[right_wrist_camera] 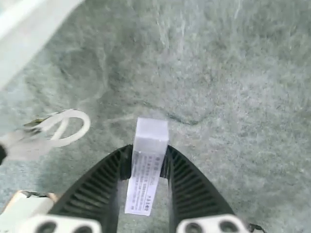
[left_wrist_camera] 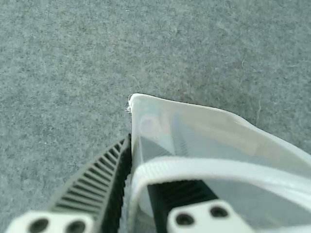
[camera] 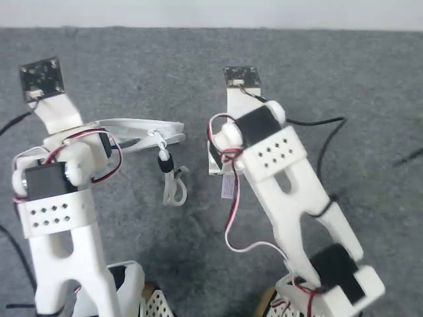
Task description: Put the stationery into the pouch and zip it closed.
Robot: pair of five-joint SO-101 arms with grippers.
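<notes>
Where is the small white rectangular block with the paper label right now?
In the right wrist view, the block sits clamped in the right gripper over the grey carpet, with the white cord loop of the translucent pouch nearest it.

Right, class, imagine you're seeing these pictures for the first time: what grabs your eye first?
The left tool clamps the rim of a translucent pouch over the grey mat. The right tool pinches a small white block with a paper label. Between the two arms, a white cord loop hangs in the air at the pouch's end.
</notes>
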